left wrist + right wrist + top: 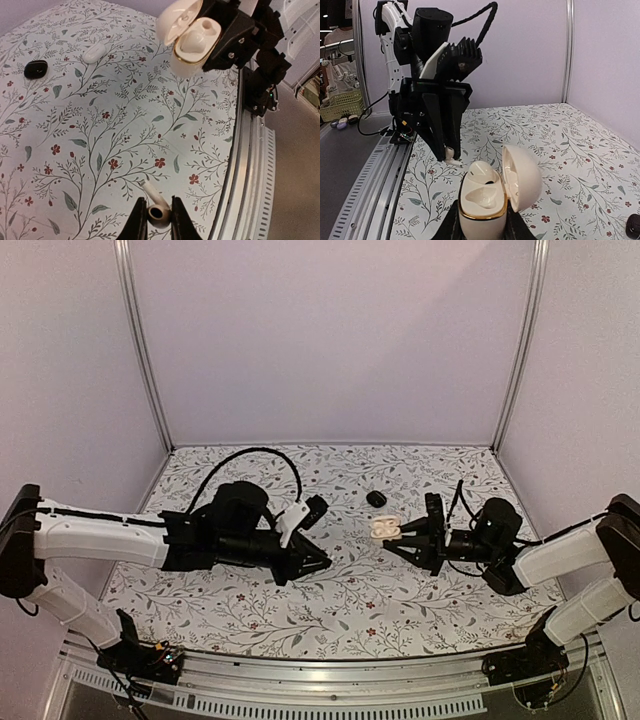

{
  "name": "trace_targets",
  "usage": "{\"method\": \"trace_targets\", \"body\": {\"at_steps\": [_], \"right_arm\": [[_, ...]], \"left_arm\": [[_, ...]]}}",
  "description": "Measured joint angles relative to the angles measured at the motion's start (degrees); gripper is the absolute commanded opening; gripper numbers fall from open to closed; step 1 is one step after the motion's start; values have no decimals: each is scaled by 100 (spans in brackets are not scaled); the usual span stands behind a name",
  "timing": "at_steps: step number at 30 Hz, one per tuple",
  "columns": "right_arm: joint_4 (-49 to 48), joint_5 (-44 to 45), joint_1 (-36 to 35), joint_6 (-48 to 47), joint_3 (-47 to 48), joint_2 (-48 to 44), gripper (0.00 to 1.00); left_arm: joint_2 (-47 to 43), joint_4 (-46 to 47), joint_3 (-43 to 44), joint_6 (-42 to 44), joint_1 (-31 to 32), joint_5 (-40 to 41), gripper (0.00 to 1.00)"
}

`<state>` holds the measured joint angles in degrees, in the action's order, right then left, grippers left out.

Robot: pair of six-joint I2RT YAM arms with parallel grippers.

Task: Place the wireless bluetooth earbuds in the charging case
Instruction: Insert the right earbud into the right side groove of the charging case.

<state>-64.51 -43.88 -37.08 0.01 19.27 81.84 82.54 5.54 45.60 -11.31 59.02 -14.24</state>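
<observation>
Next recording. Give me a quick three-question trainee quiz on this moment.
1. True or false: the charging case held in the right gripper has its lid shut.
2. What does the left gripper hold? A) a white earbud B) a black earbud C) nothing
3. Fill in: the black case lies on the ____.
Key: 1 false; 2 A; 3 table.

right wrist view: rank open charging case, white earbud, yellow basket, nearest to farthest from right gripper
1. Open charging case: clamped in the right gripper, bottom centre.
2. White earbud: just ahead, pinched by the left gripper.
3. Yellow basket: far left, beyond the table.
</observation>
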Motion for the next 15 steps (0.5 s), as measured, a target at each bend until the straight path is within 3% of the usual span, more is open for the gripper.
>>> {"method": "trace_targets", "body": {"at_steps": [15], "right_arm": [[282,883,-479,-1040,195,87,0]], "left_arm": [[-431,-1344,1141,-507,-17,-1224,3]]}}
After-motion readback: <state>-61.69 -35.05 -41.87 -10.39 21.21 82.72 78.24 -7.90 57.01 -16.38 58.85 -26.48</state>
